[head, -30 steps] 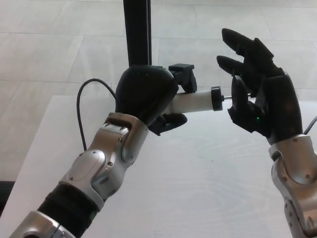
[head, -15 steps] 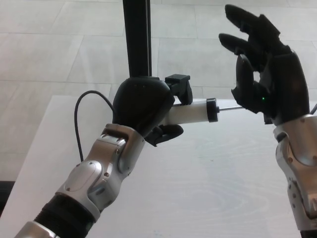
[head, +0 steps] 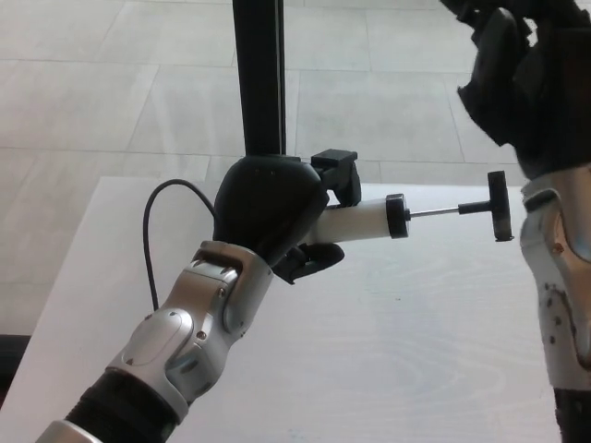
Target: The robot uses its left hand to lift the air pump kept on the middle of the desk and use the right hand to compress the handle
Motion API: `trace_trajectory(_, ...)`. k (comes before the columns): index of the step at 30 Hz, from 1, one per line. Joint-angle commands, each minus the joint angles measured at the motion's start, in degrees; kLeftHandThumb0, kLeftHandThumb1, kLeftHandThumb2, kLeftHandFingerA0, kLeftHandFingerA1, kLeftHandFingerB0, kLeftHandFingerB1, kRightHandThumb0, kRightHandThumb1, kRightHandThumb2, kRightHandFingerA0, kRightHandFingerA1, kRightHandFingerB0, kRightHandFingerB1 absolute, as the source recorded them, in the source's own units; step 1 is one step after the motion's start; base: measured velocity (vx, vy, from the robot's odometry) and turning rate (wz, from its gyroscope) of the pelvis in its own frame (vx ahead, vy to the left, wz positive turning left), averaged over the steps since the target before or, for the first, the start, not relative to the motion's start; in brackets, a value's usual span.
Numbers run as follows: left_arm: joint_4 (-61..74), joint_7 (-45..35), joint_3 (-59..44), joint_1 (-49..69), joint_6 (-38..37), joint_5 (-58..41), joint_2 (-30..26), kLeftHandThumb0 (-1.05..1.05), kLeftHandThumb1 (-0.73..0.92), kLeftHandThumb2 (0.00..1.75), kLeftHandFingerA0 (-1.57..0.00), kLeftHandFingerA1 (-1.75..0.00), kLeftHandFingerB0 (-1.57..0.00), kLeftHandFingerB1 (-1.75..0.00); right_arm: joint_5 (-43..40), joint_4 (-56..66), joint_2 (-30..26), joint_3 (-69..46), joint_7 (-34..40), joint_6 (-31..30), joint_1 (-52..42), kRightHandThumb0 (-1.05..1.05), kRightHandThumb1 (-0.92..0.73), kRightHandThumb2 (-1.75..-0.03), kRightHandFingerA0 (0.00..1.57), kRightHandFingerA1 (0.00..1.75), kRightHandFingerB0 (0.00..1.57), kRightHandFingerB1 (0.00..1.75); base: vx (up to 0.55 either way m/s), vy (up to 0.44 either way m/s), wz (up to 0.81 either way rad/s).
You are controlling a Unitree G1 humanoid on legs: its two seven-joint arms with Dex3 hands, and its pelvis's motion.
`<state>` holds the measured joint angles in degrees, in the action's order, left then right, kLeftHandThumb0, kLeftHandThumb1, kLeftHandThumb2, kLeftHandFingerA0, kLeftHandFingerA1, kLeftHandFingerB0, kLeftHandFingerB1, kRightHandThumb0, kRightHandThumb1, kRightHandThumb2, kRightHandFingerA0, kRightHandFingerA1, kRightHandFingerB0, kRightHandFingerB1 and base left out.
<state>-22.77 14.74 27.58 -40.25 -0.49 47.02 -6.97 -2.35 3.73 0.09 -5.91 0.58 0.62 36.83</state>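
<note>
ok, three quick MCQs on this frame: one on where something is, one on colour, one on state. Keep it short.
1. Where is the air pump?
A. lying on the desk
B. held above the desk by the left hand
C. on the floor

2. What colour is the pump's barrel?
A. white
B. red
C. yellow

3. What state is the pump's handle in?
A. pushed fully in
B. broken off
C. pulled out, rod exposed

Key: 1 B, the left hand wraps the pump clear of the desk. 2 A, the barrel is white with black fittings. 3 C, a thin rod spans from cap to T-handle, and the right hand is raised off it.
</note>
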Motion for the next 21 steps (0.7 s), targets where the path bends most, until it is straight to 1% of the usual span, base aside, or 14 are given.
trace_trajectory(1,1.4,-0.3,-0.8,0.4,1.3,0.7,-1.2,-0.26,0.49,1.17,-1.26,-1.44,-1.0,-1.26,-2.0,0.1,-5.9,-4.6,-2.3,-0.7,-5.2,-0.9,-0.92,-0.8,0.25,0.43,0.21,0.34,0.0,0.0,0.0)
trace_trajectory(3,1.8,-0.1,-0.6,0.5,1.6,1.4,-1.6,-0.28,0.49,1.17,-1.25,-1.42,-0.99,-1.25,-3.0,-0.3,-6.9,-5.1,-3.2,-0.5,-6.2,-0.9,-0.92,-0.81,0.25,0.43,0.21,0.34,0.0,0.0,0.0)
trace_trajectory(4,2.0,-0.3,-0.6,0.5,1.8,1.6,-1.8,-0.2,0.52,1.16,-0.95,-1.75,-0.8,-1.51,-3.1,-0.4,-7.3,-5.5,-3.4,-0.4,-6.9,-0.9,-0.92,-0.8,0.25,0.42,0.22,0.34,0.0,0.0,0.0)
trace_trajectory(6,2.3,-0.5,-0.8,0.6,1.5,1.4,-2.3,-0.2,0.52,1.13,-0.92,-1.75,-0.78,-1.51,-3.7,-0.9,-8.2,-6.2,-4.0,0.2,-8.4,-0.9,-0.92,-0.79,0.28,0.42,0.24,0.35,0.0,0.0,0.0)
trace_trajectory(7,2.5,-1.2,-1.2,0.5,1.5,0.6,-2.4,-0.27,0.5,1.14,-1.21,-1.39,-0.96,-1.21,-3.7,-0.7,-8.4,-6.7,-3.6,0.2,-9.9,-0.9,-0.91,-0.8,0.29,0.41,0.24,0.36,0.0,0.0,0.0)
trace_trajectory(8,2.7,-1.2,-1.3,0.5,1.4,0.6,-2.5,-0.27,0.5,1.14,-1.21,-1.39,-0.96,-1.21,-3.8,-0.5,-8.4,-6.7,-3.6,0.2,-10.0,-0.9,-0.91,-0.8,0.29,0.41,0.24,0.36,0.0,0.0,0.0)
trace_trajectory(10,2.1,-0.4,-1.4,0.2,1.0,0.6,-2.6,-0.26,0.5,1.14,-1.22,-1.35,-0.95,-1.14,-4.7,-1.0,-8.3,-7.0,-4.2,0.0,-11.3,-0.88,-0.92,-0.79,0.24,0.4,0.19,0.35,0.0,0.0,0.0)
trace_trajectory(14,2.2,-1.2,-1.4,-0.4,1.4,0.6,-2.2,-0.26,0.52,1.15,-1.21,-1.35,-0.94,-1.14,-3.7,-0.9,-7.3,-5.1,-4.3,0.1,-13.3,-0.88,-0.92,-0.78,0.23,0.4,0.19,0.36,0.0,0.0,0.0)
trace_trajectory(15,2.1,-1.2,-1.2,-0.6,1.5,1.2,-2.4,-0.22,0.5,1.14,-0.94,-1.64,-0.84,-1.35,-3.7,-0.4,-7.2,-4.5,-4.4,-1.0,-13.8,-0.88,-0.92,-0.8,0.23,0.4,0.19,0.34,0.0,0.0,0.0)
trace_trajectory(16,2.0,-1.0,-1.1,-0.7,1.4,1.2,-2.2,-0.23,0.49,1.16,-0.91,-1.71,-0.79,-1.49,-3.1,-0.2,-6.8,-3.6,-4.0,-1.5,-14.2,-0.89,-0.92,-0.8,0.26,0.4,0.21,0.35,0.0,0.0,0.0)
trace_trajectory(18,2.1,-1.3,-1.2,-0.9,1.5,1.0,-1.9,-0.21,0.5,1.19,-0.93,-1.75,-0.78,-1.53,-2.6,-0.5,-6.0,-2.3,-3.3,-1.9,-14.4,-0.89,-0.92,-0.8,0.25,0.39,0.19,0.35,0.0,0.0,0.0)
trace_trajectory(19,1.9,-0.8,-1.2,-1.0,1.2,1.0,-1.8,-0.28,0.47,1.16,-1.23,-1.4,-0.96,-1.21,-2.5,-0.4,-5.7,-1.9,-3.0,-2.1,-14.4,-0.9,-0.92,-0.81,0.24,0.4,0.2,0.34,0.0,0.0,0.0)
trace_trajectory(20,1.6,-0.2,-1.2,-1.2,1.2,1.2,-1.6,-0.27,0.47,1.17,-1.23,-1.4,-0.98,-1.23,-2.2,-0.5,-5.2,-1.4,-2.5,-2.3,-14.3,-0.9,-0.92,-0.81,0.23,0.39,0.19,0.35,0.0,0.0,0.0)
trace_trajectory(21,1.9,-0.6,-1.0,-1.3,1.9,1.6,-1.4,-0.25,0.48,1.16,-1.2,-1.36,-0.97,-1.18,-2.1,-0.7,-5.1,-1.3,-2.4,-1.9,-14.3,-0.9,-0.92,-0.8,0.23,0.39,0.18,0.35,0.0,0.0,0.0)
